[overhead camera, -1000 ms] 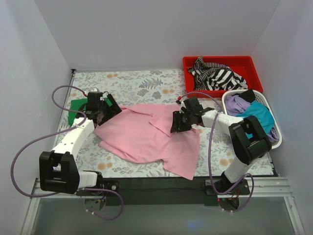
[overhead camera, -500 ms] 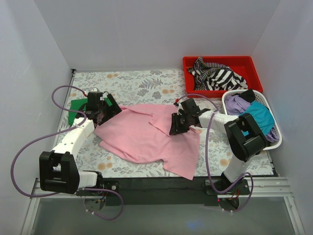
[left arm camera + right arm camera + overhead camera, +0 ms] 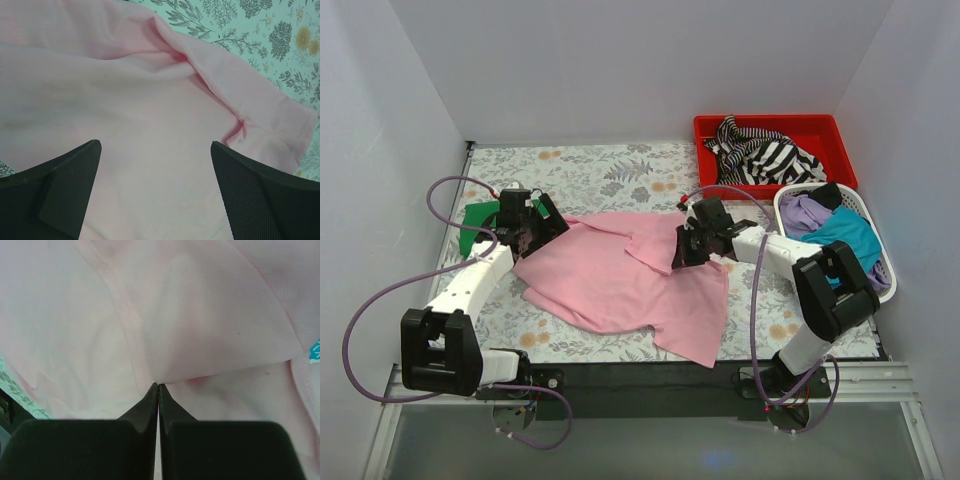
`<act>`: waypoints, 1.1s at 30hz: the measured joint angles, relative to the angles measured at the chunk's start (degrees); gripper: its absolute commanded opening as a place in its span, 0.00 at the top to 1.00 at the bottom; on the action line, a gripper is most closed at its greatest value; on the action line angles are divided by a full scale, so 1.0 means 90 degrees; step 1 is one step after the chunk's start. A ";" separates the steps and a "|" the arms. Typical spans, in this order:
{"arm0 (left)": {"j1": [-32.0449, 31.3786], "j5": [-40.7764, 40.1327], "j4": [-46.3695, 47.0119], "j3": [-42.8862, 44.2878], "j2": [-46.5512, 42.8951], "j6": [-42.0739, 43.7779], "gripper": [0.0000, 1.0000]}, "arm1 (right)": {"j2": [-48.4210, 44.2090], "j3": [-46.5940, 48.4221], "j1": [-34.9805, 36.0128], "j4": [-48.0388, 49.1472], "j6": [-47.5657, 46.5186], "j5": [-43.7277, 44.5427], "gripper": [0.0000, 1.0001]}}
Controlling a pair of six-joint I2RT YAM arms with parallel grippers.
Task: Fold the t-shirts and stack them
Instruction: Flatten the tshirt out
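A large light pink t-shirt lies spread and rumpled in the middle of the floral table. My right gripper rests on its right part, near a folded-over flap; in the right wrist view the gripper is shut, its tips pinching a fold of the pink cloth. My left gripper hovers over the shirt's upper left corner; in the left wrist view it stands wide open above the pink cloth, holding nothing. A dark green t-shirt lies behind the left gripper, partly hidden.
A red bin at the back right holds a black-and-white striped shirt. A white basket beside the right arm holds purple and teal shirts. White walls stand on three sides.
The right gripper's jaws have closed on a fold of the pink shirt, and it has shifted slightly up and right. The left arm has stayed put.
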 measured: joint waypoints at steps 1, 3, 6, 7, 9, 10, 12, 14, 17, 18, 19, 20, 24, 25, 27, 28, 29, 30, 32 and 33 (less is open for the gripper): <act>0.0002 0.0000 -0.0002 0.0000 0.0000 0.0000 0.09 | -0.0100 0.0015 0.0000 -0.0019 -0.0017 0.0015 0.99; 0.0002 0.0002 0.0002 0.0000 0.0002 0.0002 0.09 | -0.0330 0.0136 0.0000 -0.0138 -0.0085 0.0097 0.99; 0.0002 0.0002 0.0046 0.0000 0.0027 0.0002 0.09 | -0.0437 0.0525 0.0000 -0.0245 -0.0165 0.0236 0.99; 0.0002 0.0002 0.0068 0.0005 0.0061 0.0005 0.09 | -0.0418 0.0682 0.0000 -0.0287 -0.0202 0.0289 0.99; 0.0000 0.0000 0.0095 0.0051 0.0194 0.0007 0.09 | -0.0267 0.1083 0.0000 -0.0376 -0.0282 0.0432 0.99; 0.0002 -0.0002 0.0126 0.0095 0.0289 0.0010 0.09 | -0.0141 0.1319 0.0000 -0.0415 -0.0311 0.0488 0.99; 0.0000 -0.0019 0.0182 0.0245 0.0537 0.0034 0.09 | 0.0199 0.1821 -0.0010 -0.0498 -0.0386 0.0675 0.99; 0.0000 -0.0058 0.0221 0.0415 0.0772 0.0058 0.09 | 0.0571 0.2295 -0.0024 -0.0607 -0.0464 0.0848 0.99; 0.0002 -0.0146 0.0260 0.0806 0.1217 0.0097 0.09 | 0.1260 0.3157 -0.0121 -0.0782 -0.0573 0.1061 0.99; 0.0000 -0.0182 0.0304 0.0935 0.1375 0.0100 0.09 | 0.1491 0.3456 -0.0177 -0.0872 -0.0597 0.1107 0.99; 0.0002 -0.0206 0.0357 0.1049 0.1520 0.0102 0.09 | 0.1712 0.3728 -0.0243 -0.0913 -0.0619 0.1149 0.99; 0.0002 -0.0214 0.0393 0.1154 0.1664 0.0100 0.09 | 0.1919 0.3961 -0.0316 -0.0950 -0.0631 0.1180 0.99; 0.0002 -0.0231 0.0498 0.1540 0.2171 0.0119 0.09 | 0.2674 0.4872 -0.0675 -0.1173 -0.0682 0.1297 0.99; 0.0002 -0.0233 0.0515 0.1666 0.2307 0.0129 0.09 | 0.2849 0.5076 -0.0775 -0.1214 -0.0695 0.1311 0.99; 0.0002 -0.0233 0.0546 0.1936 0.2601 0.0175 0.09 | 0.3162 0.5469 -0.0976 -0.1321 -0.0733 0.1319 0.99; 0.0000 -0.0253 0.0563 0.2033 0.2710 0.0202 0.09 | 0.3334 0.5695 -0.1078 -0.1377 -0.0753 0.1316 0.99; 0.0002 -0.0306 0.0554 0.2164 0.2834 0.0223 0.09 | 0.3473 0.5892 -0.1154 -0.1413 -0.0760 0.1311 0.99; 0.0002 -0.0359 0.0522 0.2319 0.2982 0.0245 0.09 | 0.3657 0.6159 -0.1248 -0.1464 -0.0772 0.1297 0.99; 0.0002 -0.0398 0.0498 0.2667 0.3279 0.0299 0.09 | 0.4022 0.6688 -0.1396 -0.1511 -0.0784 0.1275 0.99; 0.0002 -0.0398 0.0493 0.2851 0.3429 0.0328 0.09 | 0.4189 0.6941 -0.1467 -0.1520 -0.0789 0.1270 0.99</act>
